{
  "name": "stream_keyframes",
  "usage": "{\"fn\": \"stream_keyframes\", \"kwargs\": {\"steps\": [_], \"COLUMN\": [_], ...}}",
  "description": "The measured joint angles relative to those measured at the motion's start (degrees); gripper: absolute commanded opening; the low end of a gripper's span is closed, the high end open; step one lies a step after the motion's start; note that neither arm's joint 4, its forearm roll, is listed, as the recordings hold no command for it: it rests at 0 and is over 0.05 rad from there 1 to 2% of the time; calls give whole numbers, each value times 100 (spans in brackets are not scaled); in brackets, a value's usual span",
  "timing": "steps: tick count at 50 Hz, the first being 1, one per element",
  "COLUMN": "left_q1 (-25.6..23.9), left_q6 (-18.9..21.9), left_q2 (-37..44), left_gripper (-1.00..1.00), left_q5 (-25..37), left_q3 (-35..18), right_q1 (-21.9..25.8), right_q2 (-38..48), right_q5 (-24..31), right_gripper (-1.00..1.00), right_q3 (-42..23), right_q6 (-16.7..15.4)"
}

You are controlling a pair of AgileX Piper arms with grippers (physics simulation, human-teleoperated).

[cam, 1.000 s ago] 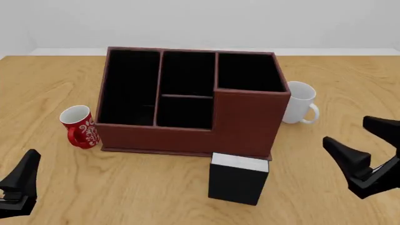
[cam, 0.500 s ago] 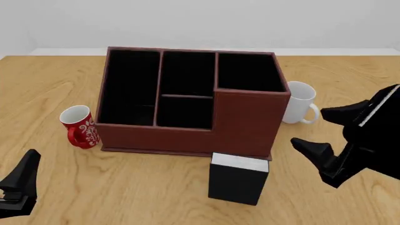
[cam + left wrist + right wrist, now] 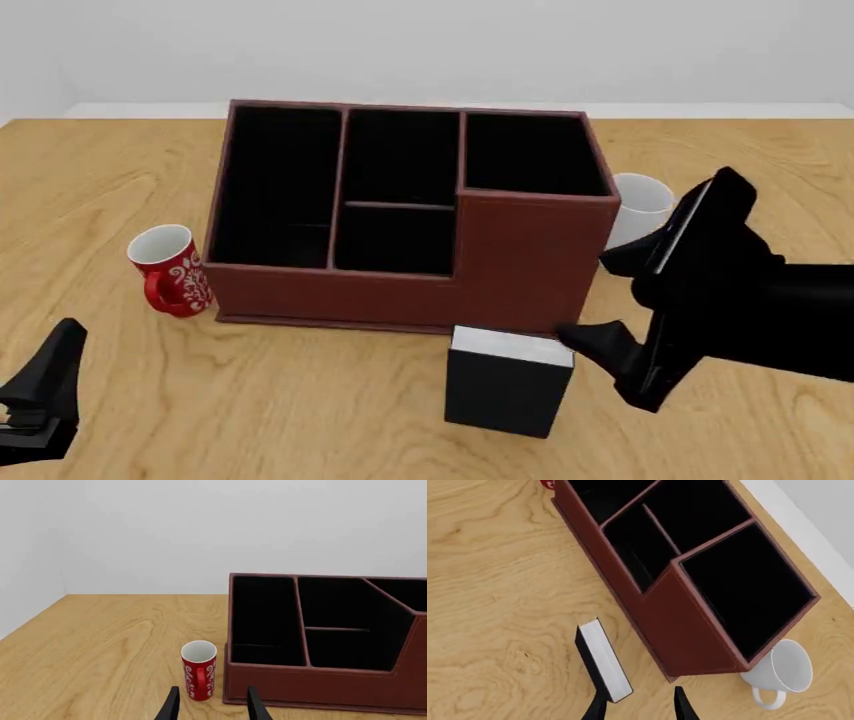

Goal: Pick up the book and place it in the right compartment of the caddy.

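The black book [image 3: 505,388] with white page edges stands upright on the table just in front of the caddy [image 3: 521,262], below its right compartment [image 3: 527,155]. My right gripper [image 3: 594,300] is open, just right of the book's top and close to the caddy's front right corner, holding nothing. In the right wrist view the book [image 3: 602,660] lies ahead of the open gripper [image 3: 639,710], beside the caddy wall [image 3: 677,625] and the right compartment [image 3: 747,590]. The left gripper [image 3: 47,395] rests open at the near left edge, far from the book.
A red patterned mug [image 3: 170,268] stands left of the caddy, also in the left wrist view [image 3: 199,669]. A white mug [image 3: 638,200] stands right of the caddy, partly hidden by my right arm. The wall rises behind the table.
My right arm has swung left and forward, from the table's right side to beside the book and caddy corner, now covering part of the white mug. The left arm has not moved.
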Motion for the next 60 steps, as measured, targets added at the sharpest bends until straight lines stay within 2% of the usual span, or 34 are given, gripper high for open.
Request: {"fn": "stream_keyframes", "kwargs": {"steps": [15, 45, 53, 60], "left_q1": [0, 0, 0, 0], "left_q6": [0, 0, 0, 0], "left_q2": [0, 0, 0, 0], "left_gripper": [100, 100, 100, 100], "left_q5": [0, 0, 0, 0], "left_q3": [0, 0, 0, 0], "right_q1": [355, 475, 537, 653], "right_q2": [486, 1431, 1618, 1853], "right_q5": [55, -351, -433, -582], "right_gripper": [100, 100, 100, 100], "right_q3": [-170, -55, -62, -42], "right_q6": [119, -66, 0, 193]}}
